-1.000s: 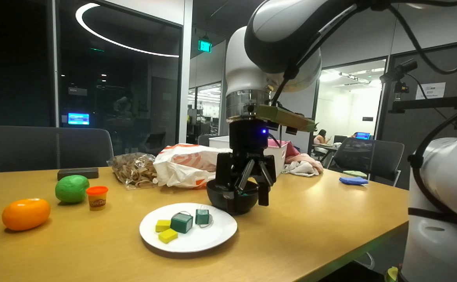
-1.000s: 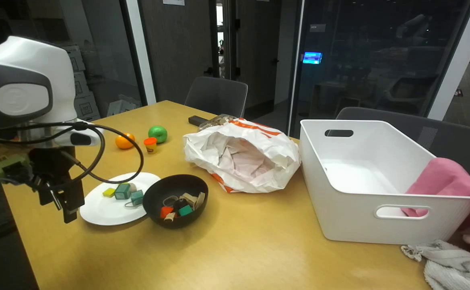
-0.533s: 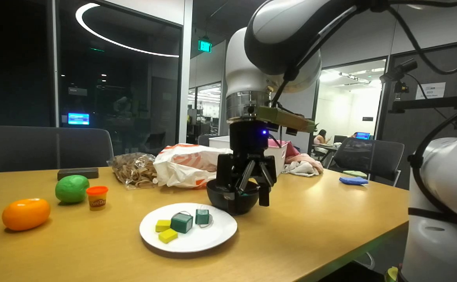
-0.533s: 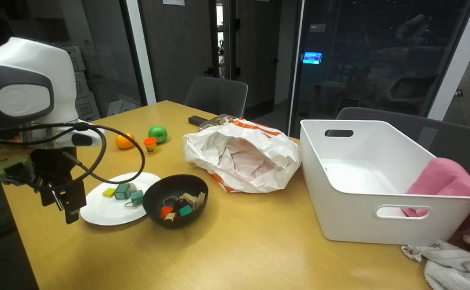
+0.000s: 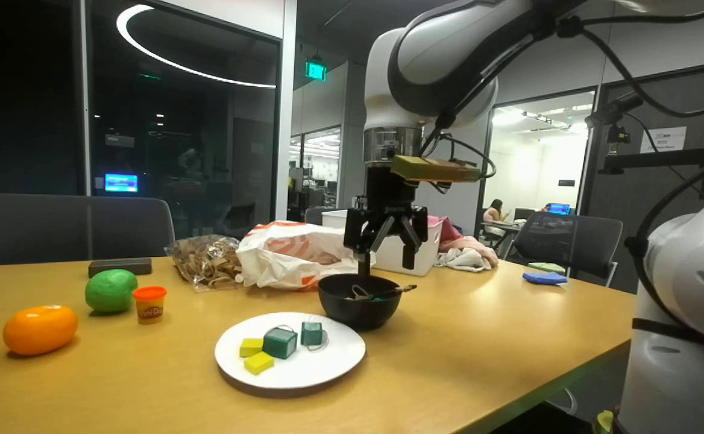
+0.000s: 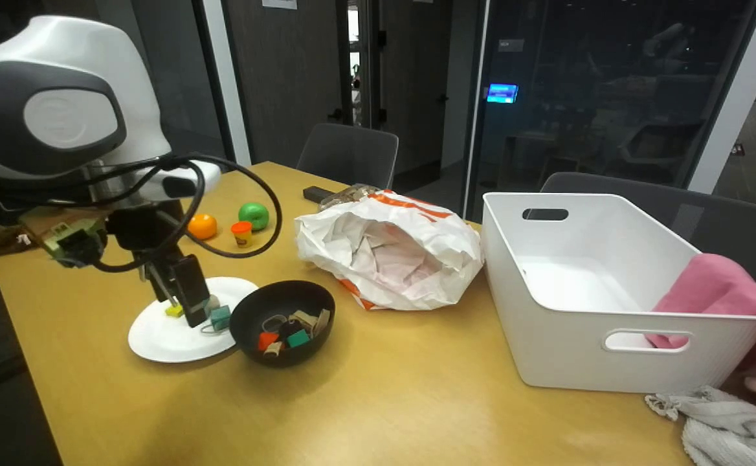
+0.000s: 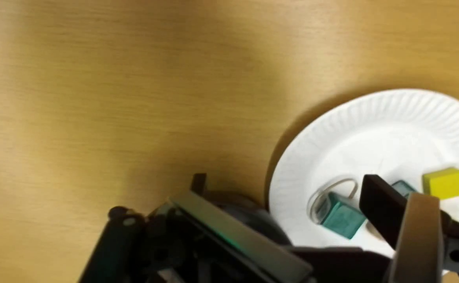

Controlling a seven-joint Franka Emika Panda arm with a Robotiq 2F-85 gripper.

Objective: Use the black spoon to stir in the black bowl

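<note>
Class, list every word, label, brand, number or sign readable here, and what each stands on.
"Play-Doh", slightly blurred: on the yellow tub.
"EXIT", probably, as it is blurred: on the green lit sign.
Too small or blurred to read: blue screens, paper notices, wall plaques.
No readable numbers.

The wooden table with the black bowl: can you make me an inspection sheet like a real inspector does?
Surface: yellow-brown wooden tabletop, grain showing in the wrist view.
Job's things: small round black bowl, upright, an orange-red block and a green block inside; black spoon, nothing seen for certain.
Clutter: round white plate holding yellow blocks and dark green blocks; shiny orange fruit shape; green fruit shape; small yellow tub with orange lid; crumpled white plastic bag; white plastic bin.
Grippers: one black robot gripper, open, nothing seen held.
Cables: black cables looping above the tabletop.
Surroundings: grey mesh-backed chair; dark glass wall.
</note>
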